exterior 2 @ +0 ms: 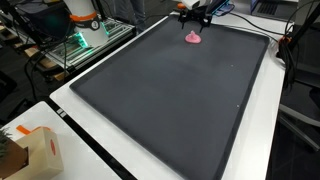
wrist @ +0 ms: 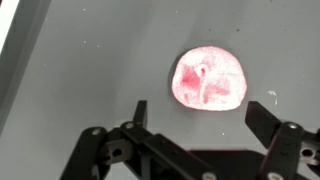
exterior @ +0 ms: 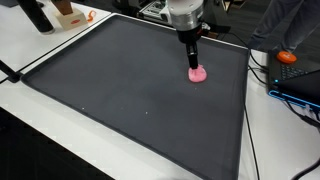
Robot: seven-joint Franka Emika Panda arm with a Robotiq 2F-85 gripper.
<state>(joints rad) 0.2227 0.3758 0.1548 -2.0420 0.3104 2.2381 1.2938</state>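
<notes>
wrist view looks down past the gripper (wrist: 206,112) onto a pink lump (wrist: 210,82), round and soft-edged, with a paler rim and a redder, creased middle. the 2 fingers (wrist: 140,112) stand wide apart, 1 at each side of the lower part of the frame, and nothing is clamped between them. the pink lump lies on a dark grey mat (wrist: 90,60), just ahead of the gap between the fingertips and about midway across it; neither fingertip touches it in this view. a pale strip of table (wrist: 6,35) shows beyond the mat's raised edge at the far left of the frame.

in both exterior views the gripper (exterior: 193,58) (exterior 2: 195,20) hangs at a tilt over the pink lump (exterior: 198,73) (exterior 2: 193,38), close above it; whether the fingertips meet it cannot be told from these 2 views. the lump sits near 1 far edge of the mat (exterior: 120,95) (exterior 2: 170,95), well away from the mat's middle. the mat covers most of a white table (exterior: 35,115) (exterior 2: 258,130), with a bare white border around it. off the mat, in an exterior view, an orange thing (exterior: 287,57) lies on the table beside dark cables, and in an exterior view a cardboard box (exterior 2: 40,150) stands at the near corner of the table, well apart from the gripper.
</notes>
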